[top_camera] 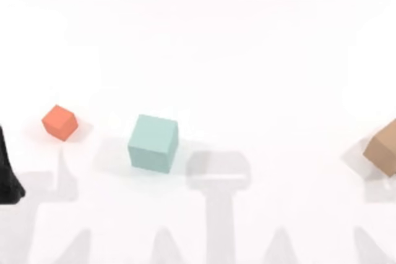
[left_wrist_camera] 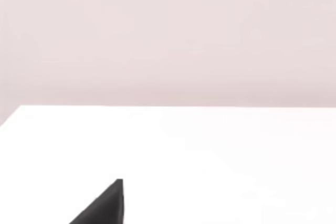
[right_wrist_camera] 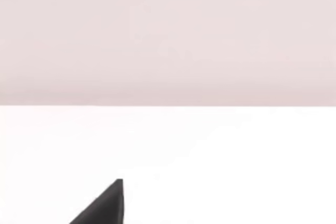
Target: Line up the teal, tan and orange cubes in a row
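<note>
In the top view, the small orange-red cube [top_camera: 59, 122] sits at the left of the white table. The large pale teal cube [top_camera: 153, 143] stands to its right, apart from it. The tan-brown cube [top_camera: 385, 148] lies at the far right, cut by the picture's edge. A dark part of my left arm [top_camera: 9, 171] shows at the left edge, just below and left of the orange cube, touching nothing. My right arm is out of the top view. Each wrist view shows only a dark tip of its own gripper over bare table, with no cube.
The white table [top_camera: 247, 60] ends at a far edge along the top of the top view, with a pale pinkish wall beyond. Grey shadows of the arms fall across the near part of the table.
</note>
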